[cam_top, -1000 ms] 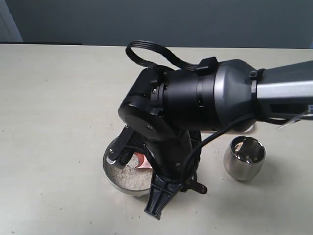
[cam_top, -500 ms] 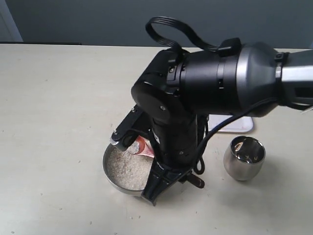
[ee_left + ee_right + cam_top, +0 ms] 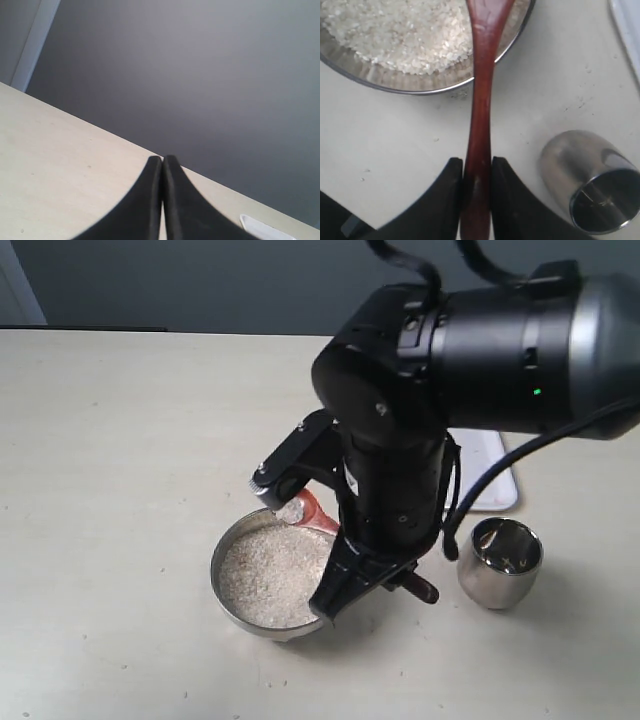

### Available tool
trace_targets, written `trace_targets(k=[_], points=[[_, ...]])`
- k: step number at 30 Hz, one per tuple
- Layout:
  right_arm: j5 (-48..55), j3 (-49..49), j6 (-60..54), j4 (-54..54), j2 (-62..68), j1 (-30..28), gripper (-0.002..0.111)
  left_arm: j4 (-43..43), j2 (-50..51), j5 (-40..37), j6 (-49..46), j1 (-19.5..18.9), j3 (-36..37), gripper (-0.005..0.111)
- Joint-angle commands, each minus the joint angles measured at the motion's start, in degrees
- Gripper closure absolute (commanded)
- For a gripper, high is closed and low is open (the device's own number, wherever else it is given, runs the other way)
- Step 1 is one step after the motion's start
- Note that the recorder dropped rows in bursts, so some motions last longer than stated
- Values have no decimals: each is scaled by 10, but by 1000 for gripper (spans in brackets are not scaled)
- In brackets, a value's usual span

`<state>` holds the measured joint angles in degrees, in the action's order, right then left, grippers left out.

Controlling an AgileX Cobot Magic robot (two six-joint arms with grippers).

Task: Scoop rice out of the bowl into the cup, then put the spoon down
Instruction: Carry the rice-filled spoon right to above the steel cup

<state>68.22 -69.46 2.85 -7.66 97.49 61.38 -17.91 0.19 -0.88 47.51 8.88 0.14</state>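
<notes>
The wide steel bowl (image 3: 228, 592) holds a bed of white rice (image 3: 268, 576) near the table's front. My right gripper (image 3: 477, 165) is shut on the thin handle of the reddish-brown wooden spoon (image 3: 480, 100). The spoon's head (image 3: 308, 509) hangs just above the bowl's far rim with some grains on it. The small steel cup (image 3: 500, 562) stands upright to the right of the bowl, apart from it, and its inside shows only reflections. My left gripper (image 3: 162, 160) is shut on nothing, over bare table; the exterior view does not show it.
A flat white tray (image 3: 488, 485) lies behind the cup, partly hidden by the right arm (image 3: 480, 350). That bulky black arm hangs over the space between bowl and cup. A dark wall runs along the table's far edge.
The right arm has risen and shifted right, lifting the spoon's head out of the rice. More of the bowl is uncovered. The cup has not moved.
</notes>
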Motion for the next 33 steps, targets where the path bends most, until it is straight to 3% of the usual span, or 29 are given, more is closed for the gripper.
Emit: trace_targets(k=[1, 11, 33], points=[[7, 1, -15, 5, -37, -7, 109, -2, -2, 4, -1, 4, -1, 106], [17, 7, -40, 3, -68, -15, 109, -2, -2, 4, -1, 4, -1, 106], [17, 196, -48, -8, -288, -189, 109, -2, -2, 4, -1, 4, -1, 106]])
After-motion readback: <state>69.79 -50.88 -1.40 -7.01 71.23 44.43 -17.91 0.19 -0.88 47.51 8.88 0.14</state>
